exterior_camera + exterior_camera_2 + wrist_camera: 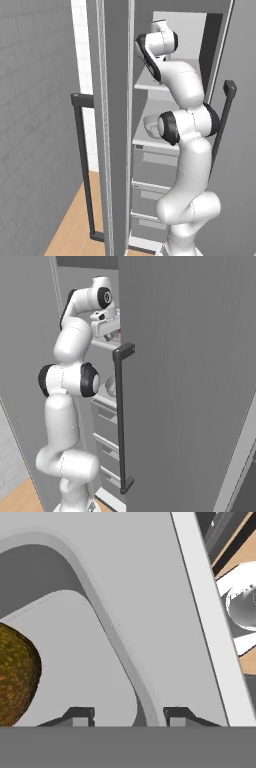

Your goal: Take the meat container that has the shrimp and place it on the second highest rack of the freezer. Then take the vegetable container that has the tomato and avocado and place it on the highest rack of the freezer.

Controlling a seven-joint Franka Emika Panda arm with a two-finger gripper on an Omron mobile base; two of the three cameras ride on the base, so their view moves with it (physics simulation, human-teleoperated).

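In the hand view the vegetable container [95, 597], a pale grey tray with a raised rim, lies on the highest rack [165, 572] of the freezer [117, 125]. The olive-brown avocado [15, 677] sits inside it at the left; the tomato is out of view. My gripper [130, 714] stands open, its tips on either side of the tray's rim, the right tip close against it. The arm reaches to the upper shelf [150, 86]. On the shelf below rests a white container [150, 122]; its contents are hidden.
The freezer's open right door with its dark bar handle [120, 416] hangs close beside the arm. The left door stands open too, with its handle [82, 165]. Grey drawers [152, 170] fill the space under the shelves. A grey tiled wall [35, 125] bounds the left.
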